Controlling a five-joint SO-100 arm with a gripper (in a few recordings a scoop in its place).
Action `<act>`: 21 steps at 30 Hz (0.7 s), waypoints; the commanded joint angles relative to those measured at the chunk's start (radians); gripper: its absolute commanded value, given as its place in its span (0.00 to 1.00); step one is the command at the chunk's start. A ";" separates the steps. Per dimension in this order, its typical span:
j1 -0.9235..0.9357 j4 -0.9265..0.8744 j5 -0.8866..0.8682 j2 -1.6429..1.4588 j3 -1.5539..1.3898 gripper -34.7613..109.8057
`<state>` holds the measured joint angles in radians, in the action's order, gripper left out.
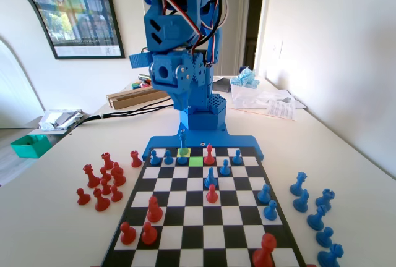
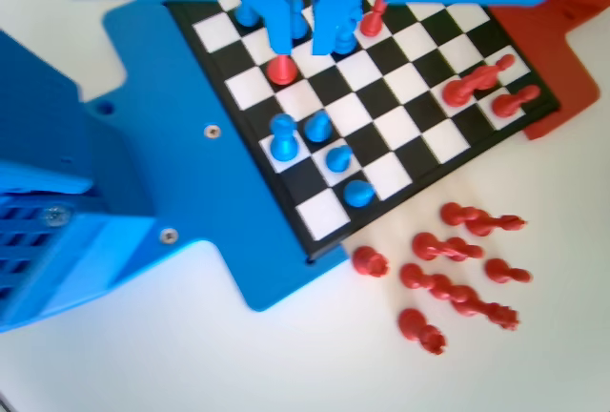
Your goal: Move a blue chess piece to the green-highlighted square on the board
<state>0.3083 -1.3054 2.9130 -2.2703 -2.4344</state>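
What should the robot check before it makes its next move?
1. Green square free of pieces: ok.
2. Tall blue piece upright, on the pale square next to it: ok.
3. Gripper open, holding nothing: not ok, it is shut.
4. Gripper lined up over the blue piece: cannot tell.
5. Room around the green square: not ok, a red piece stands on a neighbouring square.

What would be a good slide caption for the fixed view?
Blue arm folded high behind the board, blue piece on the yellow-green square beside the green square.
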 commanded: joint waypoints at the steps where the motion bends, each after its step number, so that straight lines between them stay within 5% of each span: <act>1: 0.017 -0.003 0.121 -0.002 0.006 0.33; 21: 0.011 0.109 0.130 0.049 -0.103 0.34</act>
<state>0.3083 -1.2072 2.9130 -2.2181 -2.5433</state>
